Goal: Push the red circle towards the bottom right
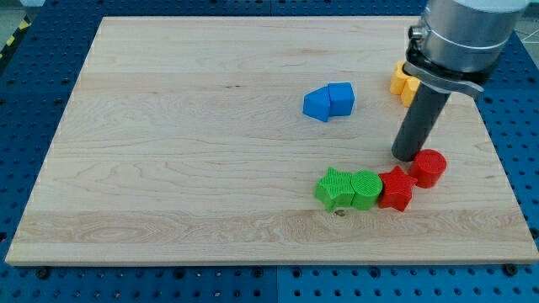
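Note:
The red circle (429, 167) lies on the wooden board (185, 168) at the lower right. My tip (408, 156) stands just to its upper left, touching or nearly touching it. A red star (397, 188) sits directly to the lower left of the red circle, touching it. To the star's left lie a green circle (366, 188) and a green star (335, 188), packed in a row.
Two blue blocks (329, 101) lie together near the board's middle, above the row. A yellow and orange block (402, 81) sits at the upper right, partly hidden by the arm. The board's right edge is close to the red circle.

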